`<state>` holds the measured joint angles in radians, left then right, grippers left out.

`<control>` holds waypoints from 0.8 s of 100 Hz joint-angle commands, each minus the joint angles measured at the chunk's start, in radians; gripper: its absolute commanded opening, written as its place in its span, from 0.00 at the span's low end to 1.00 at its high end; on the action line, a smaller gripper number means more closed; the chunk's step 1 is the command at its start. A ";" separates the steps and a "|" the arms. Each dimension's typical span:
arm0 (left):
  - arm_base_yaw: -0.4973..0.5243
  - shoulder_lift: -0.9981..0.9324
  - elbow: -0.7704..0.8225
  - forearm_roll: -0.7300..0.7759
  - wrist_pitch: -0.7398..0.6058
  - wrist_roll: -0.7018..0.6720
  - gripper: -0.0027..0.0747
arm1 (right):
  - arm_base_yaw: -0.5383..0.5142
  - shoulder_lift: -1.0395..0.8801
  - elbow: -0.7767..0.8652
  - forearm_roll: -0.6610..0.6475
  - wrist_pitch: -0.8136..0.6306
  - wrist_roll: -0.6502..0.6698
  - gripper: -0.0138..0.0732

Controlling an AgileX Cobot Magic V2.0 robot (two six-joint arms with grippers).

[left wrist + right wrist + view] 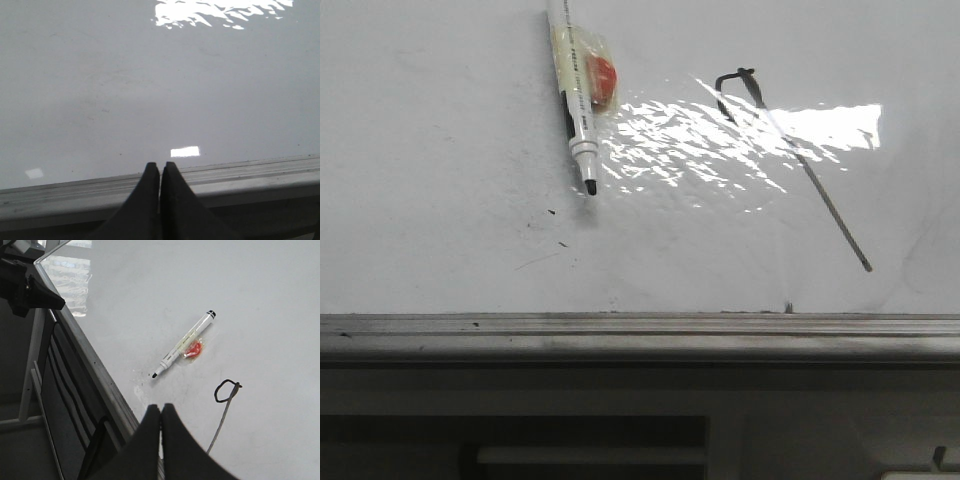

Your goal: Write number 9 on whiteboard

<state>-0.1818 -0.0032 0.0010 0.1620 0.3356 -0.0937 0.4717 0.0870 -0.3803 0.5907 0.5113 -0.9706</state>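
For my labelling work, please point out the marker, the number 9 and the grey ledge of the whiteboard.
marker (578, 95): front view, on the middle of its white barrel.
number 9 (820, 185): front view, on its long slanting tail.
ledge (640, 325): front view, on the grey metal strip at the near edge of the whiteboard (440, 180).

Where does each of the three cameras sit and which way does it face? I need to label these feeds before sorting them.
Front view: looks forward and down over the whiteboard and its grey ledge, at the marker and the number 9; no robot parts show.
Left wrist view: above the ledge, facing bare board; the shut left hand shows.
Right wrist view: over the board's edge, facing marker and 9; the shut right hand shows.
Front and right wrist views share the marker and the 9.
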 commanded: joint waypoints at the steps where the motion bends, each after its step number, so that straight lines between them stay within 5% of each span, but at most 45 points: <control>1: 0.001 -0.028 0.019 -0.008 -0.055 -0.009 0.01 | -0.002 0.013 -0.024 0.019 -0.072 0.004 0.09; 27: 0.001 -0.028 0.019 -0.008 -0.055 -0.009 0.01 | -0.002 0.013 -0.018 0.012 -0.073 0.004 0.09; 37: 0.001 -0.028 0.019 -0.008 -0.056 -0.009 0.01 | -0.008 0.013 0.031 -0.109 -0.214 0.034 0.09; 62: 0.001 -0.028 0.019 -0.008 -0.056 -0.009 0.01 | -0.213 0.010 0.285 -0.682 -0.473 1.007 0.09; 80: 0.001 -0.028 0.019 -0.008 -0.056 -0.009 0.01 | -0.388 -0.045 0.423 -0.732 -0.505 1.077 0.09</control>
<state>-0.1818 -0.0032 0.0010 0.1620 0.3356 -0.0941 0.1499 0.0631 0.0117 -0.1008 0.1153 0.0541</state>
